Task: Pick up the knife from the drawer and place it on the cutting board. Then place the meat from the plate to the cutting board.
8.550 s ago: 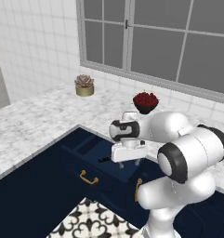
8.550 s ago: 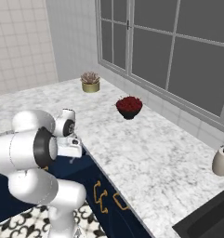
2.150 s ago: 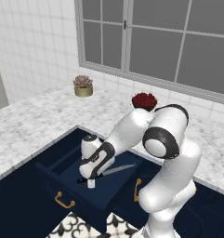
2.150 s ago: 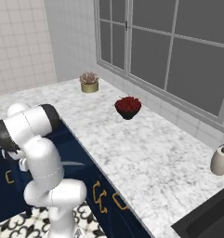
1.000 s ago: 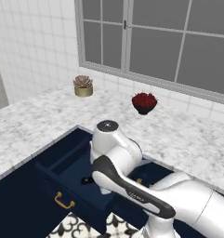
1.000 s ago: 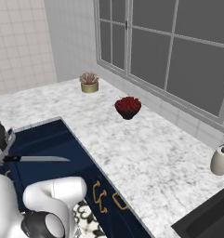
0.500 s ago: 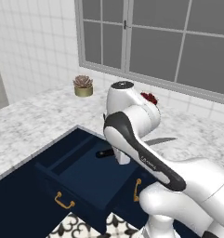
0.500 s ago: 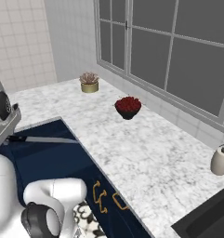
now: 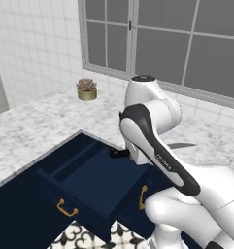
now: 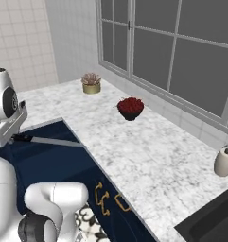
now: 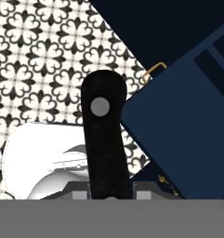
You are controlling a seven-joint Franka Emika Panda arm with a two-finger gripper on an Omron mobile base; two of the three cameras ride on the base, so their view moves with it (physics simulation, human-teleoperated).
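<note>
The knife (image 10: 53,141) hangs level above the open drawer (image 9: 94,182), its black handle pinched in the gripper (image 11: 106,195) and its silver blade pointing toward the marble counter (image 10: 148,160). In the hand view the handle fills the middle, rising between the two fingertips, with the patterned floor tiles (image 11: 34,56) behind it and the drawer's brass pull (image 11: 154,69) showing at the drawer's edge. The left base view hides most of the knife behind the arm's white body; only the blade tip sticks out to the right and a bit of dark handle to the left. On the counter stand a small potted succulent (image 9: 87,89) near the window, a dark bowl of red fruit (image 10: 130,108), and, in the right base view, a soap dispenser (image 10: 225,160) beside the dark sink (image 10: 214,222).
</note>
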